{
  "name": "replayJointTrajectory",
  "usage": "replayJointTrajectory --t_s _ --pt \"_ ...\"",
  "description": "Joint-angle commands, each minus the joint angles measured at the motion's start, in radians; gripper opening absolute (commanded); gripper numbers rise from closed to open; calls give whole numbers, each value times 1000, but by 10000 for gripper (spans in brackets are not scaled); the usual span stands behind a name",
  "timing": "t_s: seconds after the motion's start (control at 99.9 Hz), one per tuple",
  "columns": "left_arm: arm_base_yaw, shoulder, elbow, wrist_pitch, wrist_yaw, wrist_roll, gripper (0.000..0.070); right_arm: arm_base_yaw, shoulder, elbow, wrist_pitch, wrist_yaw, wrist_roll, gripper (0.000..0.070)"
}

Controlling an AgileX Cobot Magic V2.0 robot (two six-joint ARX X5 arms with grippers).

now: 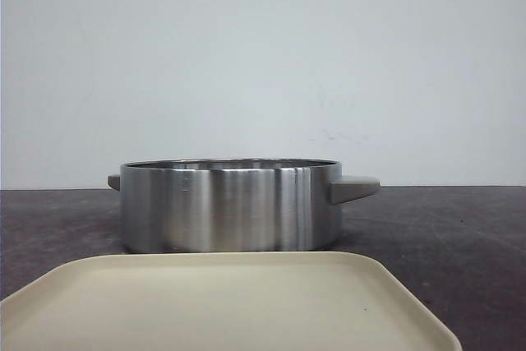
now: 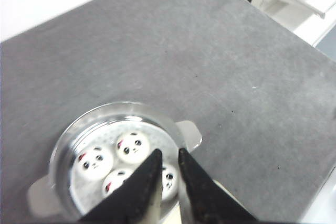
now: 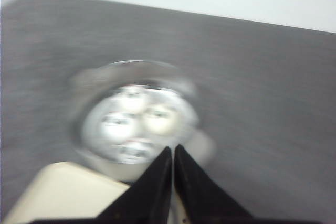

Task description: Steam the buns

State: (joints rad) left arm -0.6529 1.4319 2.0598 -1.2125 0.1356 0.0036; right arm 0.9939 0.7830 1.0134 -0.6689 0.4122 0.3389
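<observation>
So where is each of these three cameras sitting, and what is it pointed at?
Front view: low at table level, facing the round steel pot side-on beyond the cream plastic tray; no robot parts show.
Left wrist view: above, looking into the pot at four white panda-faced buns; left hand narrowly parted.
Right wrist view: above, blurred, same pot; right hand closed.
Both wrist views share pot, buns and tray.

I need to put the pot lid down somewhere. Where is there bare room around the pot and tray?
The cream tray in front of the steel pot is bare. Grey tabletop lies open beyond the pot and to both sides. Inside the pot is crowded: four panda buns fill it.
</observation>
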Motion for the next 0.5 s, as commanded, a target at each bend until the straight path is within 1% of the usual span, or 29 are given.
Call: replayJointTrajectory --t_s 0.0,0.04,0.08,0.16,0.23,0.27,0.34,0.43,0.49 --pt "-15 -51 26 -31 2 -9 3 10 22 -46 158 -134 -127 7" --pt "-16 -91 23 -56 -2 -13 3 10 37 -82 242 -214 -148 7" --pt "-15 -132 14 -80 -11 -17 3 10 53 -112 317 -273 -155 7" --pt "-16 -221 -36 -112 -37 -40 3 10 85 -155 450 -354 -165 7" --pt "-16 -325 -150 -93 -72 -58 3 10 112 -176 558 -407 -170 7" --pt "-16 -393 -244 -58 -98 -75 3 10 131 -178 615 -435 -172 7" --pt "-15 -531 -444 36 -146 -124 3 10 155 -177 699 -458 -182 7" --pt "-15 -709 -707 182 -206 -201 3 3 177 -177 803 -465 -193 7" --pt "-15 -812 -855 271 -240 -243 3 -4 188 -177 846 -464 -194 7"
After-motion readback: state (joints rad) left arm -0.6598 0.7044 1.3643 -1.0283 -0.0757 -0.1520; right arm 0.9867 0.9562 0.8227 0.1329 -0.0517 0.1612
